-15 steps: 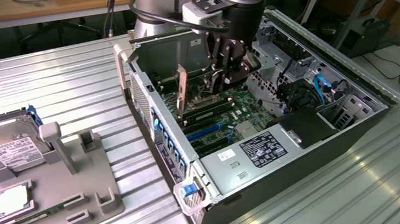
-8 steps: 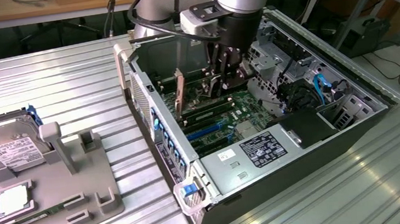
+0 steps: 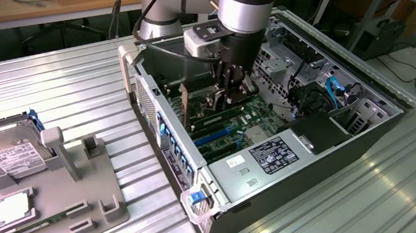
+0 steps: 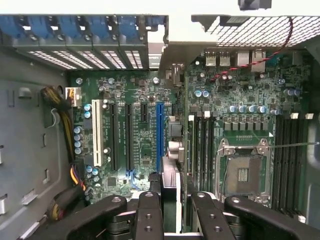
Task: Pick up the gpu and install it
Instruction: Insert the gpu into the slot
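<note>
Gripper (image 4: 170, 212) clamps the gpu (image 4: 170, 187) edge-on by its top edge, inside the case (image 3: 294, 137) over the blue slot (image 4: 159, 135); light, stiff, fragile card, best held by edges.

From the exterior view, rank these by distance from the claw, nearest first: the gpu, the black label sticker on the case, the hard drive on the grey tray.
1. gpu: at the claw, inside the open case.
2. Black label sticker: on the case's metal cover, toward the exterior view's bottom.
3. Hard drive: on the grey tray, far at the exterior view's left.
</note>
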Controlling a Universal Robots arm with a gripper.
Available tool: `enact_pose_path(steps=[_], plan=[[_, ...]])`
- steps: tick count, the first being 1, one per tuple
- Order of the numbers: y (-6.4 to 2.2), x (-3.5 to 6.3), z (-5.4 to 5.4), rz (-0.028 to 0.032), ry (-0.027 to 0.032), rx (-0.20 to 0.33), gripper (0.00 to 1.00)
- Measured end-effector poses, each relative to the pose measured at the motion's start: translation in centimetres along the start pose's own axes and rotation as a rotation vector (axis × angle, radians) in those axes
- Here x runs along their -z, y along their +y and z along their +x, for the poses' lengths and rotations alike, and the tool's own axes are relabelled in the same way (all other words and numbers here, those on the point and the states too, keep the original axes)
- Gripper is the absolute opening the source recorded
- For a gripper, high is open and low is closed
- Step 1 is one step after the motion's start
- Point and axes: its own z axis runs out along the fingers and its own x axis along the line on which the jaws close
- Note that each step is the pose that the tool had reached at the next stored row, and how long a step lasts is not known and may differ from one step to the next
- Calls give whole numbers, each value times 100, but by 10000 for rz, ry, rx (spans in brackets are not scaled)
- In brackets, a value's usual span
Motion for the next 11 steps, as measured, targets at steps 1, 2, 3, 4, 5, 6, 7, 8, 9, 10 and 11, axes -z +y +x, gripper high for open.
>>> enact_pose_path(steps=[1,2,3,4,5,6,7,8,9,10,11], plan=[[3,-36,1,-3,-1,19,27],[3,-58,1,-5,-4,129,27],[4,-76,2,-8,-4,269,27],[2,-107,-2,-9,-4,302,27],[2,-128,-4,-8,-5,231,27],[2,-148,-4,-5,-3,89,27],[3,-164,-3,-2,-2,-44,27],[7,-198,-3,2,-1,-238,27],[9,-220,-1,2,-1,-247,27],[9,-237,7,2,-1,-247,27],[9,-251,19,1,1,-247,27]])
